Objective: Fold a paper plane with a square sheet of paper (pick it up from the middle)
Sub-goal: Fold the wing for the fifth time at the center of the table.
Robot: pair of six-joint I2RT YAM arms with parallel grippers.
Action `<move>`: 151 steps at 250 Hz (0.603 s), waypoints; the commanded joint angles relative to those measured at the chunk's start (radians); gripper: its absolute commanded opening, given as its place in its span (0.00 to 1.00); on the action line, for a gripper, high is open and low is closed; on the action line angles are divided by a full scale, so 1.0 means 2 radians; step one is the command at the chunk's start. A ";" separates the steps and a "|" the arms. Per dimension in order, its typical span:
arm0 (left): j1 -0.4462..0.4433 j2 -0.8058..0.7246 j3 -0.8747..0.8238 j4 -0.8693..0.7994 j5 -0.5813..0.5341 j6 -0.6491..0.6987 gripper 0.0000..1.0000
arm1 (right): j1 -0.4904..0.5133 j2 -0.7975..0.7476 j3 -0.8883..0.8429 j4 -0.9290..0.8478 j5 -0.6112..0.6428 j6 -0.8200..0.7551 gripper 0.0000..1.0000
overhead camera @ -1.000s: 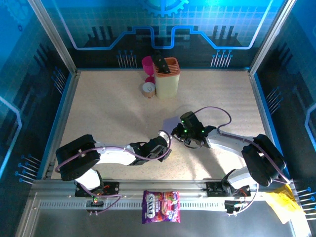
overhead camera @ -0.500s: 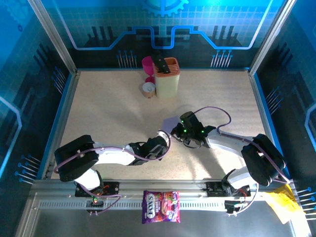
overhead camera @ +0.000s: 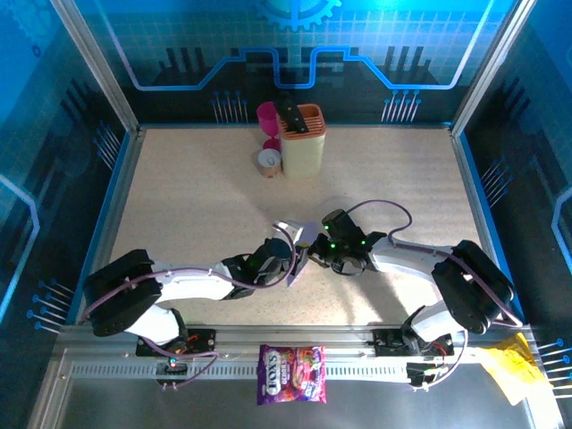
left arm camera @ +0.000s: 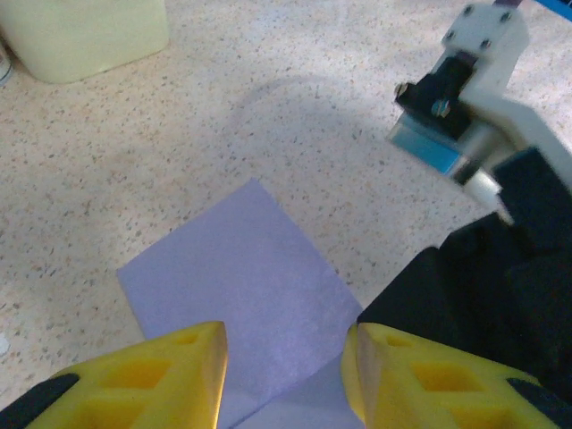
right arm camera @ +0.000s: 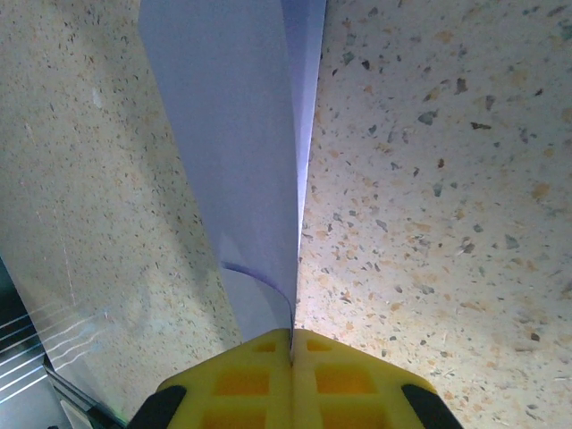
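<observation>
On table [overhead camera: 197, 197], square sheet of paper [right arm camera: 232, 134] pinched by right hand [right arm camera: 292, 336]; left hand [left arm camera: 284, 353] parted above.

- The speckled beige surface [overhead camera: 179, 197] carries most things.
- At its far edge a cream holder [overhead camera: 302, 152], a pink cup [overhead camera: 266, 116] and a small brown can [overhead camera: 267, 163] stand close together.
- Mid-surface, the square sheet of paper [left arm camera: 241, 277] lies partly flat.

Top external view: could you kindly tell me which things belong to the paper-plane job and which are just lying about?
Job: square sheet of paper; right end effector, shut on it; left end effector, open over it.
Lying about: sweets bag; yellow crumpled paper; cream holder; pink cup.
</observation>
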 commanded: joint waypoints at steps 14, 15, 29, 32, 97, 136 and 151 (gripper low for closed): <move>0.000 -0.047 -0.032 0.006 0.015 0.006 0.40 | 0.000 -0.005 0.011 -0.023 -0.003 -0.007 0.00; 0.000 -0.047 -0.033 0.005 0.015 0.006 0.40 | 0.000 -0.005 0.011 -0.023 -0.003 -0.007 0.00; -0.004 -0.061 -0.039 0.000 0.021 0.011 0.38 | -0.002 -0.007 0.016 -0.028 -0.003 -0.010 0.00; -0.005 -0.063 -0.041 -0.001 0.021 0.013 0.38 | -0.002 -0.007 0.017 -0.029 -0.003 -0.010 0.00; -0.041 -0.047 -0.033 -0.007 0.042 0.028 0.45 | -0.009 -0.008 0.028 -0.034 -0.009 -0.013 0.00; -0.057 -0.019 -0.035 0.011 0.028 0.030 0.44 | -0.009 -0.015 0.033 -0.043 -0.006 -0.015 0.00; -0.059 -0.009 -0.036 0.016 0.024 0.031 0.44 | -0.009 -0.017 0.035 -0.044 -0.006 -0.016 0.00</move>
